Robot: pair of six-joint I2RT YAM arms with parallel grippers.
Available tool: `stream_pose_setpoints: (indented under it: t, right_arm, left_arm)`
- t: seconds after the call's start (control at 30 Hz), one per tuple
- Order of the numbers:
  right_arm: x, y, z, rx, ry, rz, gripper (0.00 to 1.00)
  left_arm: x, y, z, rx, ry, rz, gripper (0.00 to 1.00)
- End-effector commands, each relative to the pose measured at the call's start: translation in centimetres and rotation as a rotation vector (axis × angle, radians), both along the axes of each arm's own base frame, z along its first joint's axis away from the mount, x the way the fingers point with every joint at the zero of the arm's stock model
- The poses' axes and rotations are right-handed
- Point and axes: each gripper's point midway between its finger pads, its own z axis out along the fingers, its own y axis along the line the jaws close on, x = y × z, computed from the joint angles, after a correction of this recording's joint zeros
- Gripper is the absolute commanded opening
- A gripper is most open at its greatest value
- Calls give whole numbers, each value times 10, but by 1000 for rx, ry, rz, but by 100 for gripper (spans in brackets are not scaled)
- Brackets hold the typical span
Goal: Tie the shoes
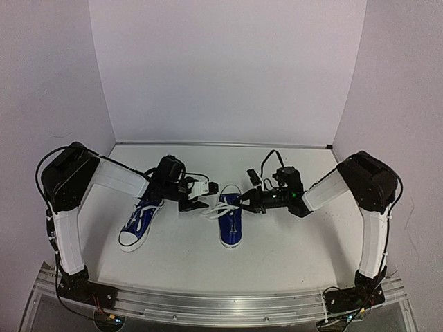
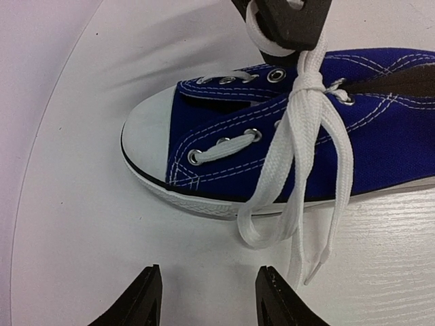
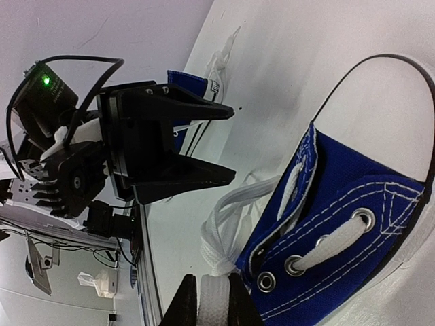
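Two blue sneakers lie on the white table. One sneaker [image 1: 138, 225] is at the left, under my left arm. The other sneaker [image 1: 230, 223] is in the middle, between the grippers, toe cap [image 2: 146, 136] toward the back wall. Its white laces [image 2: 299, 170] are knotted [image 2: 309, 85] and hang over its side in a loop and loose ends. My right gripper [image 1: 239, 201] is shut on a lace loop [image 3: 215, 299] just by the knot; it also shows in the left wrist view [image 2: 285, 27]. My left gripper [image 2: 207, 295] is open and empty, low over the table beside the hanging laces.
White walls close in the table at the back and both sides. My left gripper's open black fingers [image 3: 183, 146] face the right one across the middle sneaker. A metal rail [image 1: 221, 304] with the arm bases runs along the near edge.
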Motion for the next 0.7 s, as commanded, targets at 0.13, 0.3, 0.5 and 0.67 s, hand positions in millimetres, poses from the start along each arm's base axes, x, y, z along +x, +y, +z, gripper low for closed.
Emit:
stream_pose_setpoints:
  t: [0.13,0.3,0.5,0.67]
  right_arm:
    - [9,1,14,-46,-90,-8,0]
    - [10,1,14,-51,-92,-14,0]
    - [9,0,15,-50,-94,-10,0]
    - [9,1,16,-48,-95,-9,0]
  left_arm:
    - [-7,-23,9,-16,-16,-88,48]
    - [-14,-33,9,-17,0,-133,46]
    - [-16,-41,7,-12,-7,-145,47]
    - [-16,-50,9,-9,-21,-163,49]
